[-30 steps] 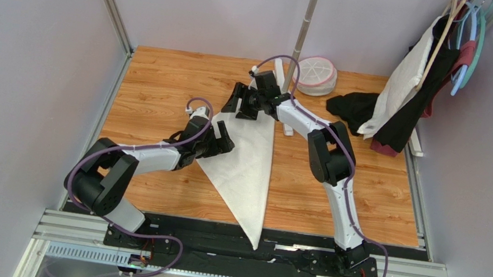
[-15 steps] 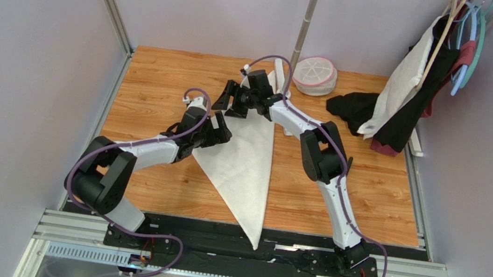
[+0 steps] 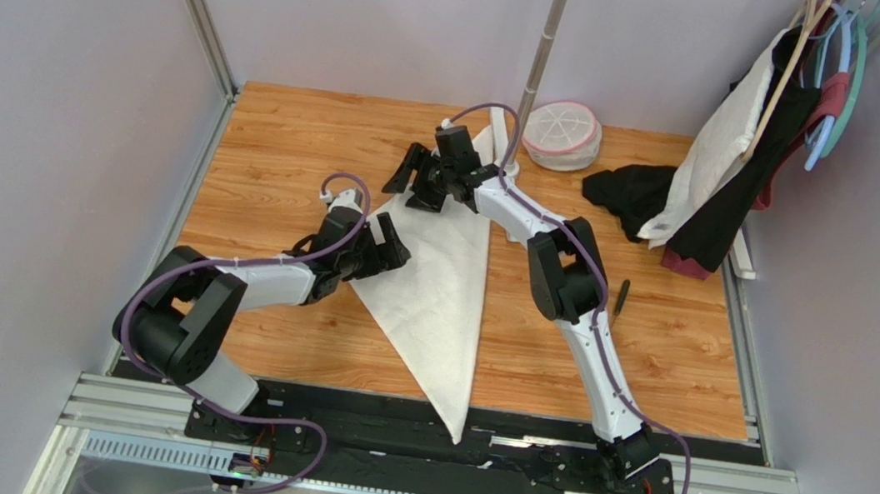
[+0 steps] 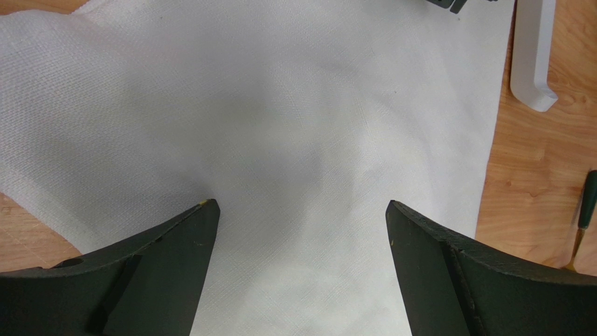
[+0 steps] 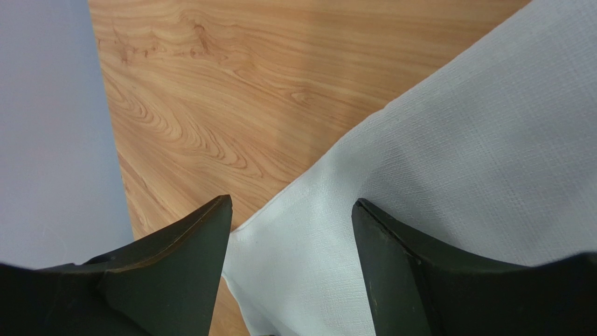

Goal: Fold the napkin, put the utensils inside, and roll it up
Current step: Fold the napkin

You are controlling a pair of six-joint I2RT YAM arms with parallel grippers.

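Lying flat on the wooden table (image 3: 282, 140), the napkin (image 3: 441, 298) is folded into a long triangle. Its broad end is farthest from the arm bases, and its narrow tip reaches the black strip at the table's near edge. You will find the left gripper (image 3: 392, 245) at the napkin's left edge, toward the broad end. The left wrist view shows its jaws spread wide above plain cloth with nothing clamped between them; whether the fingertips touch the weave cannot be told. The right gripper (image 3: 415, 181) sits at the napkin's far left corner. In the right wrist view its jaws are likewise parted, straddling the corner where cloth meets bare wood, and they have closed on nothing. The fork (image 3: 622, 297), with its dark handle, lies on the wood to the right of the napkin, apart from its long straight edge and touched by neither claw. Beyond the napkin's broad end stands a round white container (image 3: 562, 134) with a pink rim. Its top appears divided into wedges, and you cannot tell what it holds. A black cloth (image 3: 628, 195) lies farther right of the napkin's far end, below garments on hangers (image 3: 735, 145).
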